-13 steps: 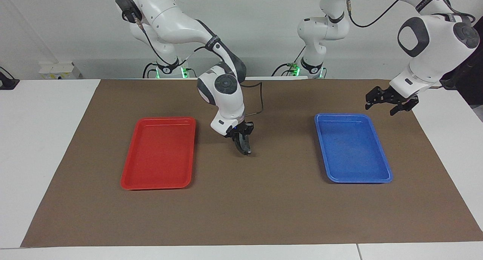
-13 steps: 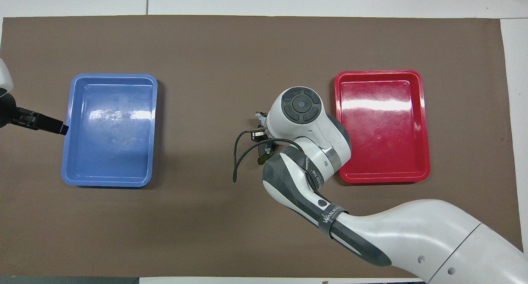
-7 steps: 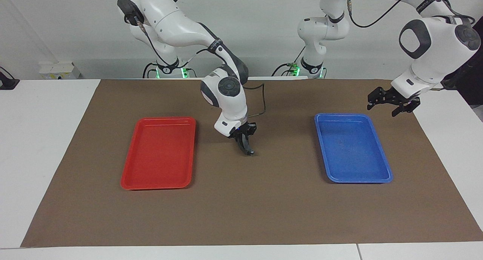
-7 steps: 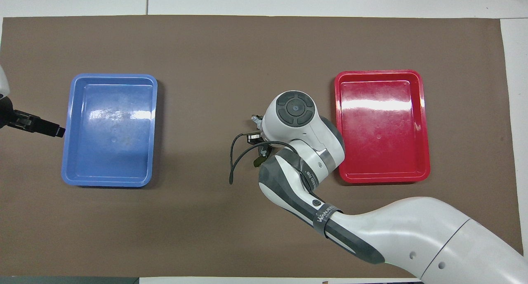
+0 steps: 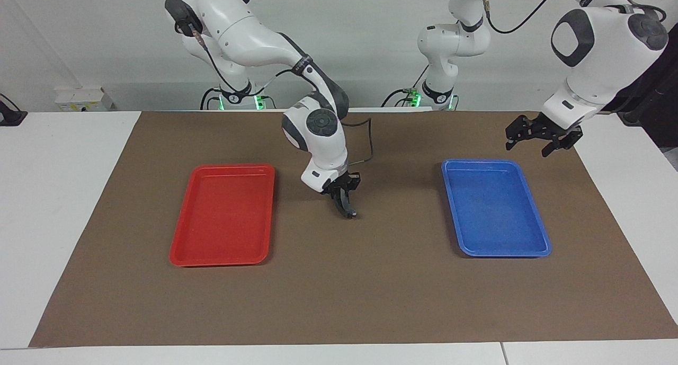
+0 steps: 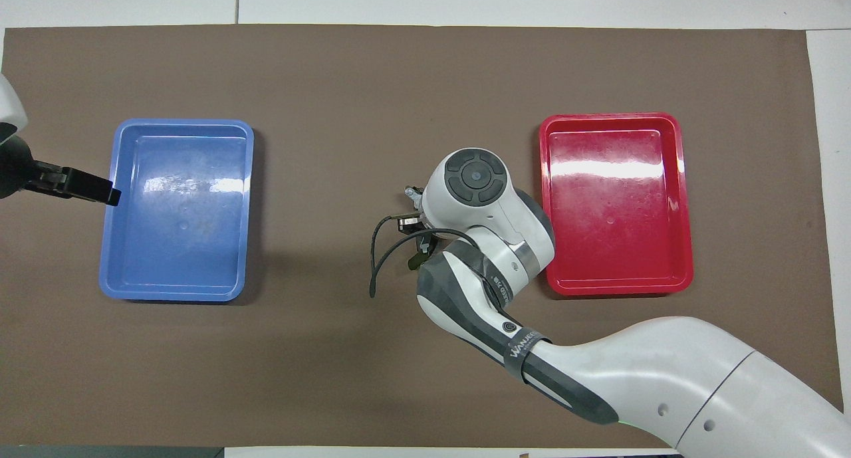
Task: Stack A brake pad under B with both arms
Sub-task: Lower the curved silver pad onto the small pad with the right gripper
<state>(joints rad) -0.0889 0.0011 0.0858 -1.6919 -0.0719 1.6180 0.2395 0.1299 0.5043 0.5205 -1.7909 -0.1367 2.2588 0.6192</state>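
Two trays on mat, well apart

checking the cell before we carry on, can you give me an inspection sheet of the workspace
surface: brown mat on a white table
job's things: one dark pad hangs from the right end effector; which pad cannot be told; no other pad seen
clutter: red tray and blue tray, no pad in either
grippers: right end effector low over the mat between the trays, shut on the pad; left end effector open, waiting over the mat beside the blue tray
cables: black loop at the right wrist
surroundings: white wall, white box
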